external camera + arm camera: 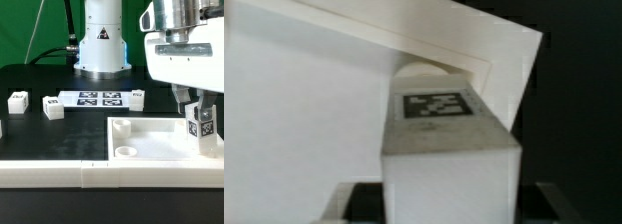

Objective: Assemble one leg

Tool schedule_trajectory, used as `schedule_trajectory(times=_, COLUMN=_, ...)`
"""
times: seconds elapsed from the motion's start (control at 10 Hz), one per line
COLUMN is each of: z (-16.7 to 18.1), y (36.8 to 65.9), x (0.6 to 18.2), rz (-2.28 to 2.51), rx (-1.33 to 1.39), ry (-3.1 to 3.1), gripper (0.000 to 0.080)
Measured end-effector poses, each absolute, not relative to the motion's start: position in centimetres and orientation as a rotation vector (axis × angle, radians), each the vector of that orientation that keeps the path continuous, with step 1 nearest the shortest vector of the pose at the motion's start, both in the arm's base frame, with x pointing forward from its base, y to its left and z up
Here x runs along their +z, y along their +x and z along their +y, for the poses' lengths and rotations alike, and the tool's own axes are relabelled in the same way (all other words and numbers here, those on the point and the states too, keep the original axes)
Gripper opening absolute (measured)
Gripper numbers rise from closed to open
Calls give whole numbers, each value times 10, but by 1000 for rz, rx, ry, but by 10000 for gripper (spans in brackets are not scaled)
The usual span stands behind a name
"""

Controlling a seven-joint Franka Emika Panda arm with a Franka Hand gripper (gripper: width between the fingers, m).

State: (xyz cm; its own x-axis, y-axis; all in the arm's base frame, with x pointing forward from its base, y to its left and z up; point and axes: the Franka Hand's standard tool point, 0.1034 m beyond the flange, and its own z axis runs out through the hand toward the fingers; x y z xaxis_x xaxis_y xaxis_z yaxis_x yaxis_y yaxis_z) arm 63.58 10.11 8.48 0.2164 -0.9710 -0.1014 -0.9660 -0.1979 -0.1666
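1. A black table (40,135) lay before a green backdrop (30,30), with the arm's white base (103,45) at the back.
2. The gripper (200,108) hung at the exterior view's right. Its two fingers were clamped on the leg (203,122), one on either side, apparently so that the post would go in upright.
3. The leg was a smooth white plastic post with flat faces. A square black-and-white tag (438,105) on one face was turned toward the wrist camera.
4. Its lower end was at the near corner of the tray-like panel (165,150), at the exterior view's right, and was probably aimed at a corner socket there. Whether it had seated could not be told.
5. The panel was a large white square with a raised rim. A round socket (127,152) in the other near corner stood open and unfilled.
6. Farther off, the marker board (100,98) lay flat on the table. Three small white tagged posts (52,107) (17,100) (137,96) rested around it, apart from the panel, likely waiting their turn.
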Motion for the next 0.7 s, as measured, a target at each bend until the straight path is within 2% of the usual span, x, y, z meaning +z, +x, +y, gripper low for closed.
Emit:
schedule_trajectory(times=0.1, z=101, y=635, x=85, rz=1899, rx=-24, ry=-2247, gripper=294)
schedule_trajectory(times=0.2, z=103, y=635, x=85, rz=1995, rx=-1, ry=-2153, gripper=347)
schedule_trajectory(times=0.3, z=104, y=634, x=84, rz=1945, rx=-7, ry=-2199, gripper=347)
schedule_trajectory(times=0.4, z=105, y=634, x=84, rz=1899, rx=-12, ry=-2238, gripper=513)
schedule_trajectory(times=0.5, z=106, y=634, x=84, rz=1853, rx=-17, ry=-2275, gripper=622)
schedule_trajectory(times=0.7, z=109, y=634, x=85, rz=1608, rx=-45, ry=-2460, gripper=644)
